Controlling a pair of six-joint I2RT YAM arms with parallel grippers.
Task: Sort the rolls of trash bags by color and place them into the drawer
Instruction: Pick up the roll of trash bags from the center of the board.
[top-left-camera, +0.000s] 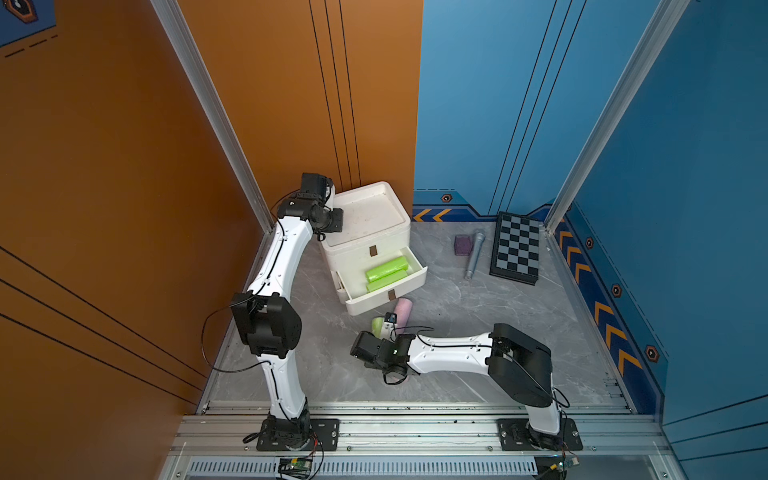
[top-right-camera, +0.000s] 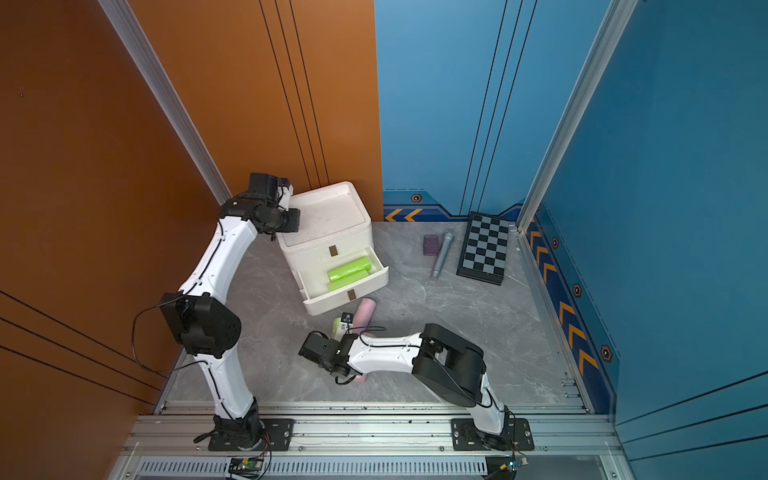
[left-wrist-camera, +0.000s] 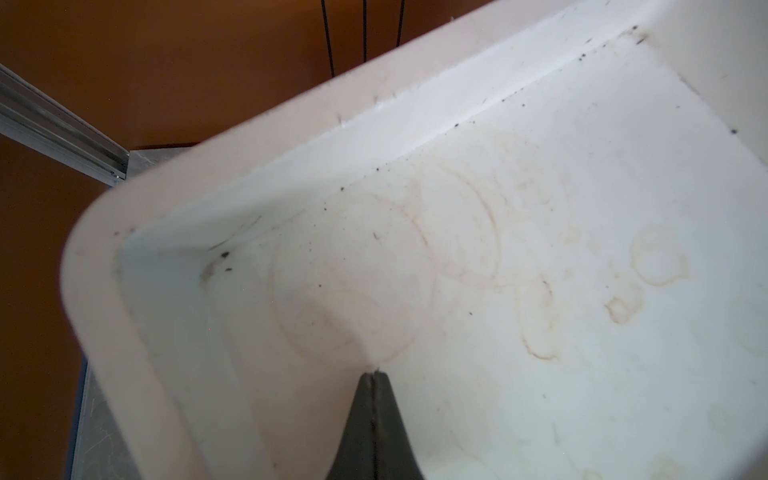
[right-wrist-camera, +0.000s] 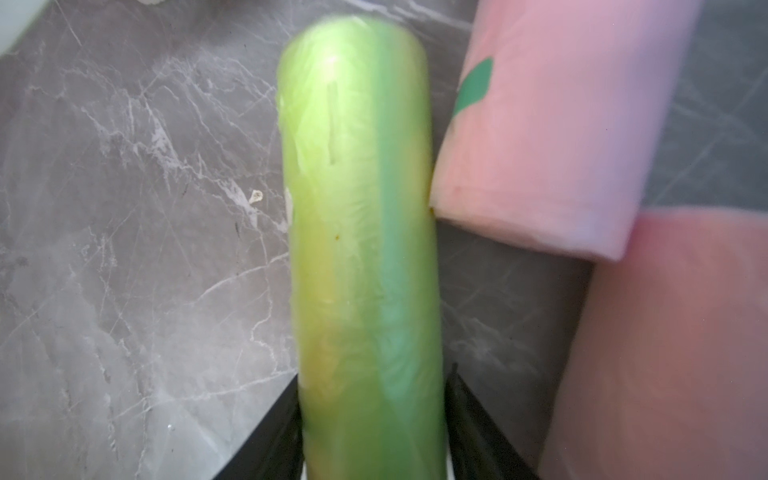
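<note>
A: Right gripper (right-wrist-camera: 374, 370)?
B: Jaws open on both sides of a lime green roll (right-wrist-camera: 357, 208), not gripping it, near one end. Lifted or resting on the grey table (right-wrist-camera: 124, 208), can't tell.

A: Neighbours?
B: A pink roll (right-wrist-camera: 552, 137) with a green label; its corner touches the green one's side. A second pink roll (right-wrist-camera: 665, 353) is just beside that, blurred.

A: The cabinet (top-left-camera: 374, 232)?
B: White, near the rolls, against the back wall. The drawer under the top one (top-left-camera: 417, 276) is pulled out, with two green rolls (top-left-camera: 386, 266) side by side inside.

A: Left gripper (left-wrist-camera: 375, 376)?
B: Jaws pressed together, holding nothing, tip down in the cabinet's stained recessed top.

A: Other items?
B: Purple cube (top-left-camera: 462, 245), grey stick (top-left-camera: 474, 255) and chequered board (top-left-camera: 517, 249), together, well apart from the rolls.
</note>
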